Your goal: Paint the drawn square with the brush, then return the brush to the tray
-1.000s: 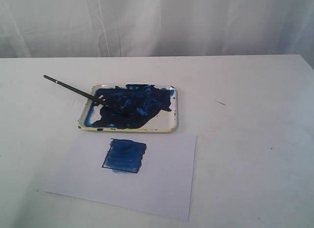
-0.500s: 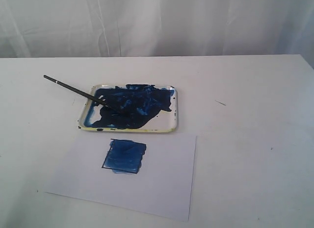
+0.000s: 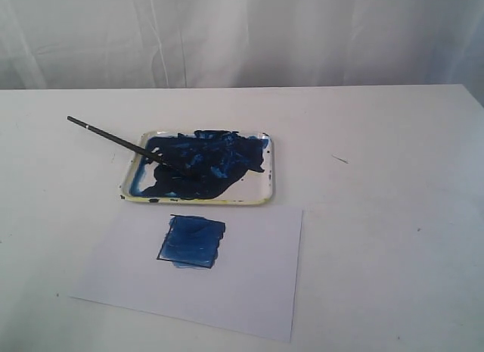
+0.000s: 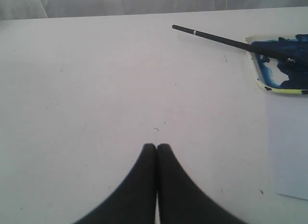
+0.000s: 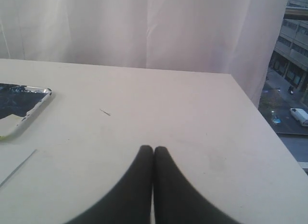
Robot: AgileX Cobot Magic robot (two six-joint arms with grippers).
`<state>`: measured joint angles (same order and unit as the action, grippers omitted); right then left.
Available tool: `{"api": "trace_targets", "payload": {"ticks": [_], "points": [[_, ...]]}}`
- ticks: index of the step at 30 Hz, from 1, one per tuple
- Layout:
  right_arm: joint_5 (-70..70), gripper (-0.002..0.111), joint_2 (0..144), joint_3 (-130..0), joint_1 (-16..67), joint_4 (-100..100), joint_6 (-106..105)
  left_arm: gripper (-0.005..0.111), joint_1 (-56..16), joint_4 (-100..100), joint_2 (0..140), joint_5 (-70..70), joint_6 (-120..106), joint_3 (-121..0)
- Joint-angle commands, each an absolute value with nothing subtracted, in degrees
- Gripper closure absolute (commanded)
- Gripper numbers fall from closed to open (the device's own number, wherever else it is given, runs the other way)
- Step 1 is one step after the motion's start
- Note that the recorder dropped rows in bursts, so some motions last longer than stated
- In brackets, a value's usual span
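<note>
The drawn square (image 3: 192,242) was seen filled with streaky blue on the white paper sheet (image 3: 249,280), which was laid on the desk (image 3: 378,178) just beside the tray (image 3: 270,170), on the camera's side in the exterior view. The brush (image 3: 125,144) was rested with its tip in the tray's dark blue paint (image 3: 208,159), its handle propped over the left rim. The left hand (image 4: 157,147) was held closed on nothing, over bare desk, apart from the brush. The right hand (image 5: 153,149) was likewise closed and empty.
</note>
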<state>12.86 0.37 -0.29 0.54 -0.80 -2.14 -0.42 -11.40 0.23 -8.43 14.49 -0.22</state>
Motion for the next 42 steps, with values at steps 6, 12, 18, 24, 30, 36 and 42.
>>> {"api": "trace_targets", "payload": {"ticks": [6, 12, 18, 24, 30, 36, 42], "points": [[12.02, 0.108, 0.00, 0.00, 0.67, -0.35, -1.76, 0.107, -0.74, -10.97, 0.00, -8.63, 15.00, 0.00], [12.02, 0.108, 0.00, 0.00, 0.67, -0.35, -1.76, 0.107, -0.74, -10.97, 0.00, -10.45, 15.00, 0.00], [12.02, 0.108, 0.00, 0.00, 0.67, -0.35, -1.76, 0.107, -0.74, -10.51, 0.00, -11.43, 14.15, 0.00], [12.13, 0.108, 0.00, 0.00, 0.67, -0.35, -1.76, 0.107, -0.74, 3.21, 0.00, -11.23, -0.67, 0.00], [12.13, 0.108, 0.00, 0.00, 0.67, -0.35, -1.76, 0.107, -0.74, 2.79, 0.00, -11.98, -0.67, 0.00], [12.13, 0.108, 0.00, 0.00, 0.67, -0.35, -1.76, 0.107, -0.74, 2.79, 0.00, -11.98, -0.67, 0.00], [12.35, 0.108, 0.00, 0.00, 0.67, -0.35, -1.76, 0.107, -0.74, 2.79, 0.00, -11.98, -0.67, 0.00]]}}
